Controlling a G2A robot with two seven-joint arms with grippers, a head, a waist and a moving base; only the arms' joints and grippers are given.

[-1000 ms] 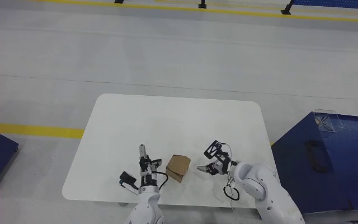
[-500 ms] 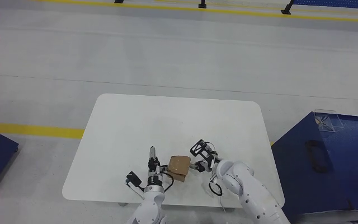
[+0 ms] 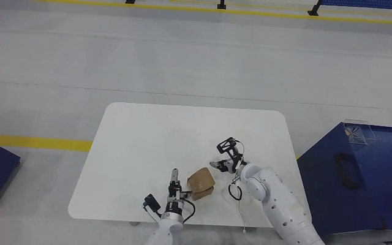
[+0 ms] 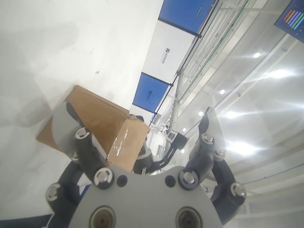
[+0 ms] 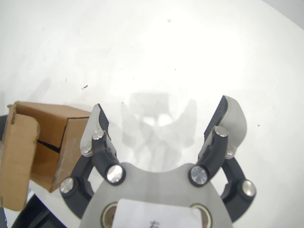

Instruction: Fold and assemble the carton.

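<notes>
Carton (image 3: 201,184) shifted; right claw (image 5: 161,112) drawn away.

— Where does the carton (image 3: 201,184) sit?
— On the worktop (image 3: 184,128), near the edge closest to the robot, a little right of the middle.
— And the arms?
— The left gripper (image 3: 179,185) is just left of it, one of its fingers (image 4: 63,119) against the carton's side. The right gripper (image 5: 163,115) is just beside it on the right, slightly farther back.
</notes>
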